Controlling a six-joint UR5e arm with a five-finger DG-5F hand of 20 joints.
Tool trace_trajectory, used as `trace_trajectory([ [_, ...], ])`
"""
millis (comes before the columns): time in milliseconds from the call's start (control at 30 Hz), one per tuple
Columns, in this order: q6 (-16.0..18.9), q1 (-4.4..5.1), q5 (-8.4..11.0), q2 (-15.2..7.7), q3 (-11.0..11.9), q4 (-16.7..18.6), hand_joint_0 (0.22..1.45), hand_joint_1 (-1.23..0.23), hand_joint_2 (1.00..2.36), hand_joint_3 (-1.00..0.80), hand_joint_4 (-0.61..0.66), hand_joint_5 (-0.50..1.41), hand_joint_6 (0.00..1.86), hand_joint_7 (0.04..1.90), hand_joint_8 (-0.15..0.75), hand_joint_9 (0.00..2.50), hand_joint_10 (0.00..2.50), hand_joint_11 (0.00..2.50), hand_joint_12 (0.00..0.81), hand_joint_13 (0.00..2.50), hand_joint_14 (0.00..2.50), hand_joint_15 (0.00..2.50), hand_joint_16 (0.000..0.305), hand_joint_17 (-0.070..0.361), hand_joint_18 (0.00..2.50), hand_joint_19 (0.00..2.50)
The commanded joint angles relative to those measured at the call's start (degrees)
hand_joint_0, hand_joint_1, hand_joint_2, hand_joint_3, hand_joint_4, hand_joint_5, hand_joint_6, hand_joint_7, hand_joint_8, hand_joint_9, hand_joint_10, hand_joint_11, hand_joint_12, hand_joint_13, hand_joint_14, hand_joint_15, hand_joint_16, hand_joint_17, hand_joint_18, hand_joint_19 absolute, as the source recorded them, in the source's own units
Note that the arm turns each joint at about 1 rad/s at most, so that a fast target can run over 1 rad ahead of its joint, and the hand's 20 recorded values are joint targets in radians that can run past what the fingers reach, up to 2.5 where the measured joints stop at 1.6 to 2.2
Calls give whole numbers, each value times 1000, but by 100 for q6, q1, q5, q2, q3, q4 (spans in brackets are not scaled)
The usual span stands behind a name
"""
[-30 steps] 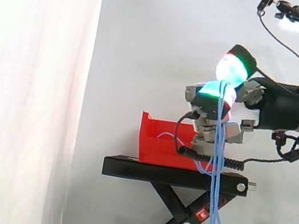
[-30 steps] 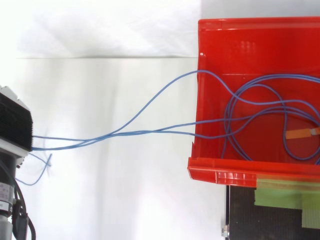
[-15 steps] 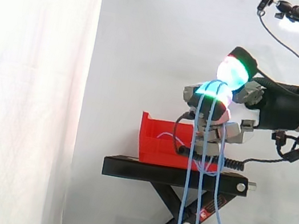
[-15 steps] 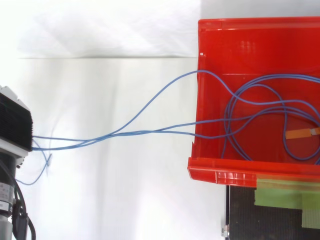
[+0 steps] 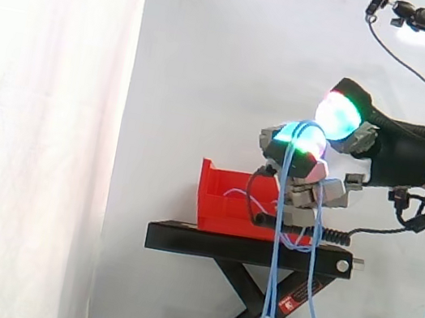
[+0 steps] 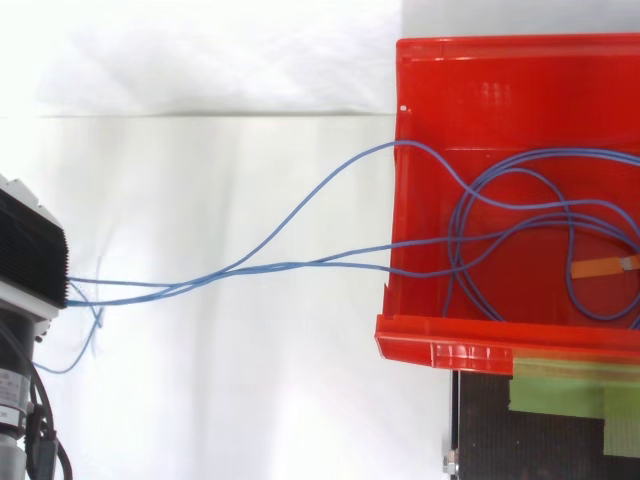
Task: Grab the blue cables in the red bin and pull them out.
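1. Side view, change: the hand [image 5: 310, 166], above the red bin [image 5: 217, 201] on its near side, has slid its thumb pad [image 5: 339, 115] down and right along the finger pad [image 5: 293, 136] it was pressed against a second ago.
2. Side view, grasp: the pinch reads as still closed. The blue cables [image 5: 273, 260] now lie looped over that finger, still clamped, and hang straight down past the black stand [image 5: 246, 250] under the bin.
3. Side view, remainder: a short pale run of cable shows inside the bin, so you have not emptied it.
4. Top view, change: the black ribbed block [image 6: 30, 255], well left of the red bin [image 6: 440, 350], has edged slightly, and the cable ends beside it have sagged a little.
5. Top view, cables: the blue cables [image 6: 300, 265] span from that block over the bin's left wall. Their coils inside, around an orange tag [image 6: 600, 267], lie as they did.
6. Judgement: with the hold kept, the draped strands should not slip back.
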Motion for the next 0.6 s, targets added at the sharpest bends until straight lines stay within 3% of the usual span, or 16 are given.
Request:
trace_trajectory([
  [0, 0, -2, 0, 0, -1, -1, 738, -909, 1000, -1000, 87, 731, 401, 671, 235, 1148, 25, 1254, 329, 1316, 9, 1607, 52, 117, 911, 1030],
  [267, 0, 7, 0, 0, -1, -1, 733, -904, 1000, -1000, 91, 748, 373, 692, 236, 1150, 25, 1262, 323, 1316, 9, 1608, 52, 118, 908, 1029],
  [567, 0, 7, 9, 0, -1, -1, 764, -1004, 1000, -1000, 83, 715, 375, 685, 225, 1106, 26, 1253, 317, 1294, 9, 1621, 51, 116, 888, 1032],
])
